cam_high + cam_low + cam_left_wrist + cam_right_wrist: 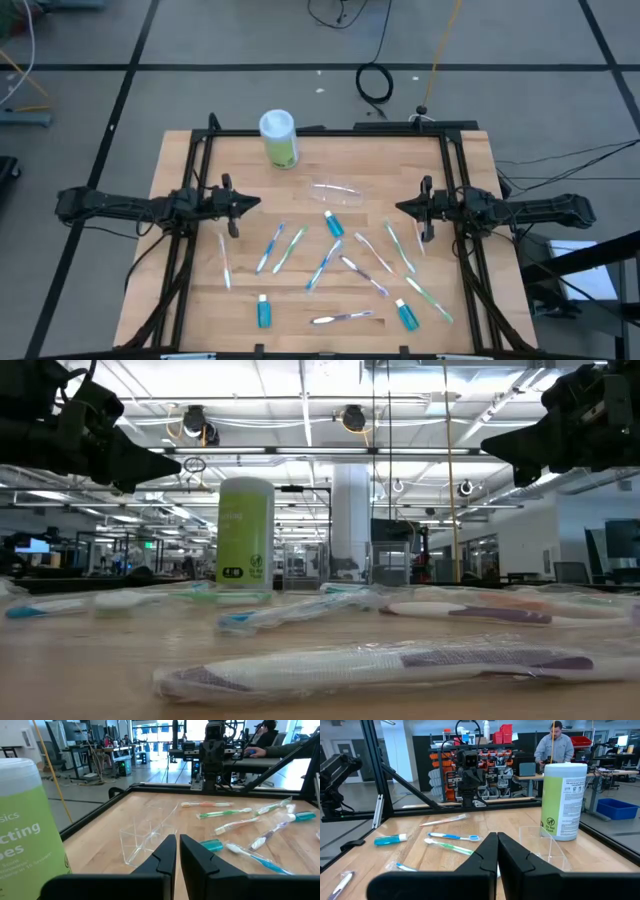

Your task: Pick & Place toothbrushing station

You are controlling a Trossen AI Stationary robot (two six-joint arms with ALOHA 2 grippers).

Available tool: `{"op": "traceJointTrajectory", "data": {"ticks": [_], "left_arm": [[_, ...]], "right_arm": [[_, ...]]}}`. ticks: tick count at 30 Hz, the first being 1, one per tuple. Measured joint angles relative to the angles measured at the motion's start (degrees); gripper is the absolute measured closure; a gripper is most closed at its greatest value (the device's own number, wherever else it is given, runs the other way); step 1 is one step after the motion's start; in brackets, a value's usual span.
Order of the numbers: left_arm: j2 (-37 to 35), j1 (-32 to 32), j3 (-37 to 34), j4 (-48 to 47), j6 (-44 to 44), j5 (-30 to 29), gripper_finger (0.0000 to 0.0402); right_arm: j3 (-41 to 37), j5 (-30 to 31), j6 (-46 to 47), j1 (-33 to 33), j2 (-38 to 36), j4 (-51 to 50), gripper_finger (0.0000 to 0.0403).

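Note:
A small clear plastic box sits at the table's middle; it also shows in the left wrist view (147, 834). Several slim wrapped toothbrushes (281, 247) lie flat around it. Three small blue white-capped tubes lie flat: one at the middle (333, 223), one near the front left (264, 311), one at the front right (406, 315). My left gripper (258, 203) hovers shut above the table's left side, touching nothing. My right gripper (399, 208) hovers shut above the right side, touching nothing.
A larger green canister with a white lid (279, 138) stands upright at the far middle-left. A black frame (330, 130) runs along the table's far and side edges. People sit and stand at desks in the room beyond.

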Motion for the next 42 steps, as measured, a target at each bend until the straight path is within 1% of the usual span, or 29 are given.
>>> {"op": "traceJointTrajectory", "data": {"ticks": [21,23,25,26,27,30,34,36,38,40,42], "left_arm": [[0.01,-0.01,0.00,0.03,-0.66,0.04,0.0371],[0.02,0.00,-0.02,0.59,-4.20,1.07,0.0371],[0.00,0.00,-0.02,1.34,-8.42,3.47,0.0371],[0.02,0.00,-0.02,1.87,-9.52,4.30,0.0371],[0.01,-0.04,-0.02,2.19,-9.79,4.55,0.0371],[0.00,-0.04,-0.02,2.74,-7.41,2.07,0.0371],[0.00,-0.04,-0.02,3.99,-7.36,-1.66,0.0371],[0.02,-0.02,-0.02,4.03,-7.48,-1.70,0.0371],[0.36,-0.03,-0.01,6.34,-7.28,-1.73,0.0371],[0.48,-0.31,0.12,9.73,-5.33,-1.57,0.0371],[0.48,-0.81,0.20,12.98,-3.30,-0.39,0.0371]], "right_arm": [[0.00,-0.01,0.03,0.02,0.00,0.00,0.0403],[0.00,-0.30,3.42,0.11,0.00,-0.01,0.0403],[0.00,-2.72,13.88,0.37,0.00,-0.11,0.0403],[0.00,-3.40,17.96,0.49,0.00,-0.11,0.0403],[0.00,-3.11,20.12,0.53,0.01,0.11,0.0403],[0.00,0.39,20.01,0.44,-0.02,1.69,0.0403],[0.00,6.90,11.60,0.46,0.02,2.52,0.0403],[0.00,11.30,7.54,0.44,0.00,3.24,0.0403],[0.00,16.16,4.57,0.46,0.02,3.67,0.0403],[0.00,18.39,2.61,0.42,-0.02,4.33,0.0403],[0.00,18.48,-0.22,0.39,0.09,5.27,0.0403]]}}
